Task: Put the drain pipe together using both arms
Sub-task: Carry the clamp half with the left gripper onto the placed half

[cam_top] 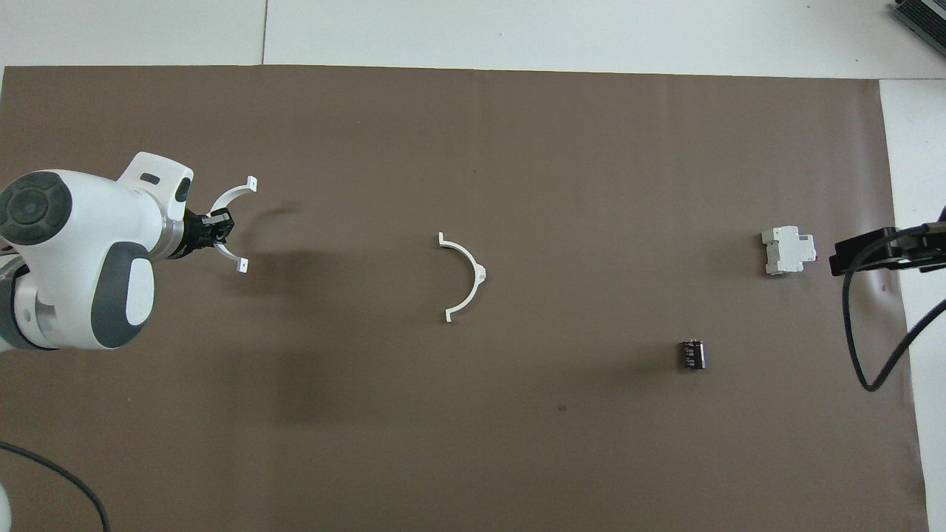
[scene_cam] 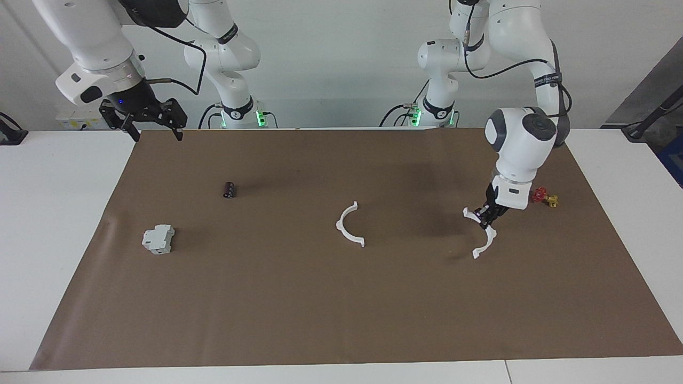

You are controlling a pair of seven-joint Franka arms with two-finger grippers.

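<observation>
Two thin white plastic half-rings: one (scene_cam: 350,224) flat mid-mat, one (scene_cam: 482,233) pinched by left gripper (scene_cam: 486,215) (hollows facing); right gripper (scene_cam: 143,118) spread, waiting.

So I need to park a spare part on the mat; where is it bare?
Bare: the mat strip farther from the robots than both half-rings and the grey-white block. Crowded: around the left gripper gripping its half-ring beside the red-and-gold valve.
</observation>
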